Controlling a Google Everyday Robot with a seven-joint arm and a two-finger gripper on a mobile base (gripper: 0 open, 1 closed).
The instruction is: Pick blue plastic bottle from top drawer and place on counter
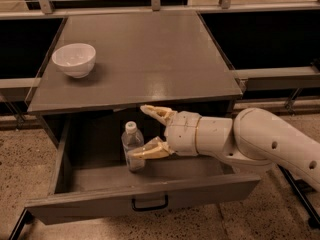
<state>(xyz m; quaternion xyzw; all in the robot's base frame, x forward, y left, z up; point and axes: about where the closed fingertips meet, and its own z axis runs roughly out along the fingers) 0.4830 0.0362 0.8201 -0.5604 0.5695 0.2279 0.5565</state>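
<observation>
The blue plastic bottle (132,145) stands upright in the open top drawer (145,199), clear with a white cap. My gripper (141,132) reaches in from the right, fingers spread wide open. The lower finger (146,151) lies against the bottle's front; the upper finger (155,112) sits above and to the right of the cap, under the counter's front edge. The counter (150,54) stretches above the drawer.
A white bowl (74,59) sits on the counter's left side. The drawer's dark handle (149,203) is at its front centre. Dark shelves flank the cabinet on both sides. A speckled floor lies below.
</observation>
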